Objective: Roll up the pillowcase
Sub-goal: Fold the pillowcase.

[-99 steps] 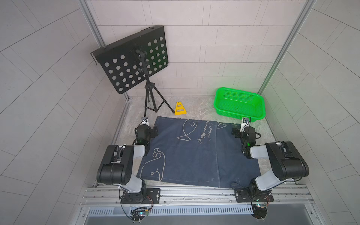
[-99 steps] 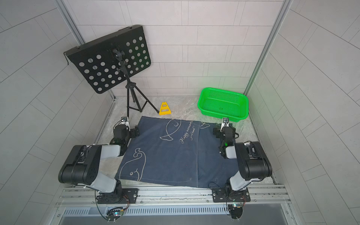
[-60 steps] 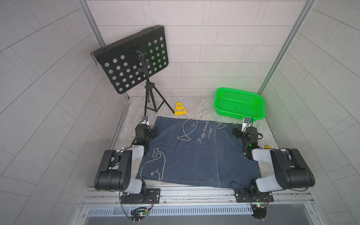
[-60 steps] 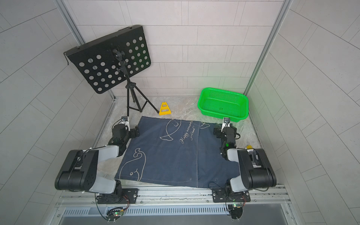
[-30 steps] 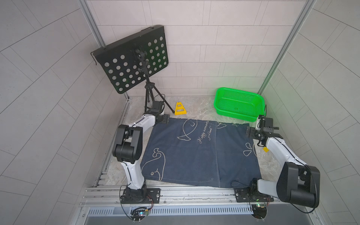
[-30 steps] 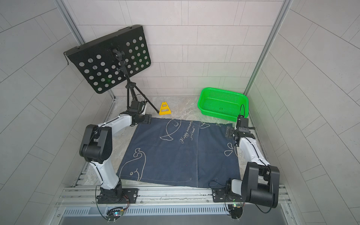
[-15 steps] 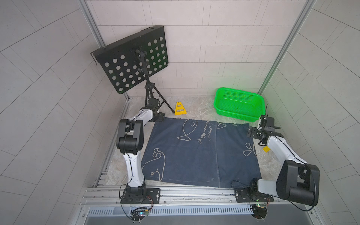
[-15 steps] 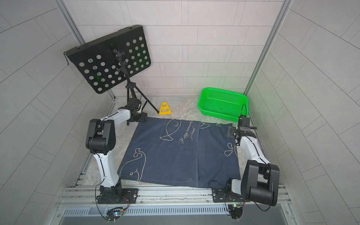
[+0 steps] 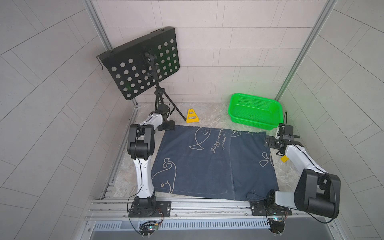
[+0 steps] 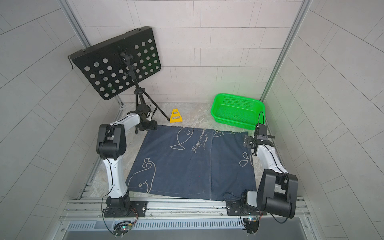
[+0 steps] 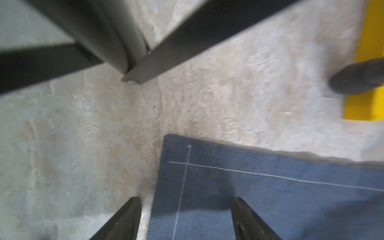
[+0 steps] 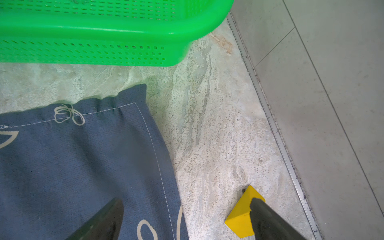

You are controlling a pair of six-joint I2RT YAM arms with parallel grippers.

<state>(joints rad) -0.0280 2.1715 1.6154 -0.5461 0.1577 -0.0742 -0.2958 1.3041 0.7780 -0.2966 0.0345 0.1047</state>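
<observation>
The marbled tabletop (image 9: pixel 212 116) carries a flat pillowcase (image 9: pixel 207 164), a green basket (image 9: pixel 253 123), a yellow triangle (image 9: pixel 192 116), a small yellow block (image 9: pixel 284 159) and a music stand (image 9: pixel 159 97).

Bright even light, soft shadows, green glow round the basket (image 9: pixel 252 122), left wrist view blurred, top-view edges bowed.

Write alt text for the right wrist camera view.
A corner of the navy pillowcase, edged with pale stitching, lies on the marbled table, with the right gripper open over its side edge. A green perforated basket sits beyond the corner, and a small yellow block lies beside one fingertip.
</observation>
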